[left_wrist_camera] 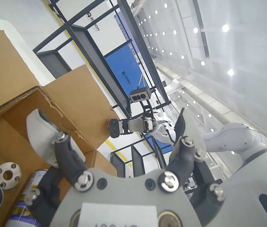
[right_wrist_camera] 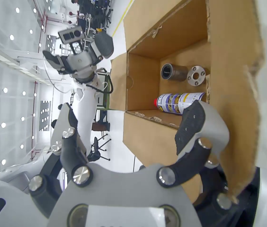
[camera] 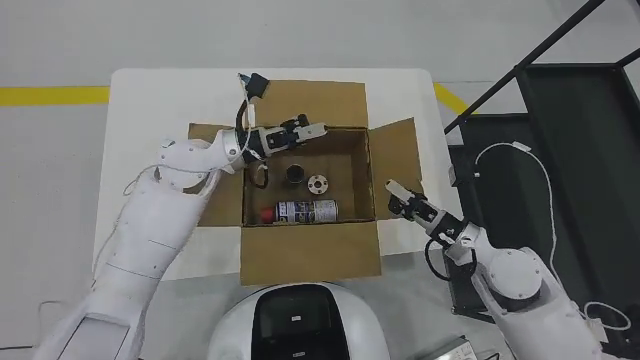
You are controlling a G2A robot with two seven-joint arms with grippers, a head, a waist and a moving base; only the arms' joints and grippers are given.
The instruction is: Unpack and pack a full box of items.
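Your right tool (right_wrist_camera: pixel 128 113) is the closest thing. Its two fingers are spread wide and there is nothing in them. It hangs over the right flap of the box (camera: pixel 310 252), just outside the hole. Your left tool (camera: pixel 308 126) is spread wide too and holds nothing. It hangs over the middle of the far edge of the box.

That box sits on the white worktop (camera: pixel 150 100) with its flaps folded out. Three things are down on its floor.

You will likely find the spray can (camera: pixel 305 211) hard, smooth and quite light. It lies on its side, so I think it will roll if you bump it. Grab it across the middle of its round body.

You should expect the metal tube (camera: pixel 295 173) to be heavy and slippery. Squeeze its round sides, low down, so it does not tip.

You may find the metal ring (camera: pixel 318 182) the hardest to lift. It is thin and lies flat, so you can only pinch it by its edge.

Now for how they look. You can see the can is white with blue and yellow print and a red cap. It lies next to the box wall nearest the robot, cap to the left. You can see the tube is dark grey and stands up with its open end on top. Just beside it lies the silver ring, with a big hole in the middle and small holes around it.
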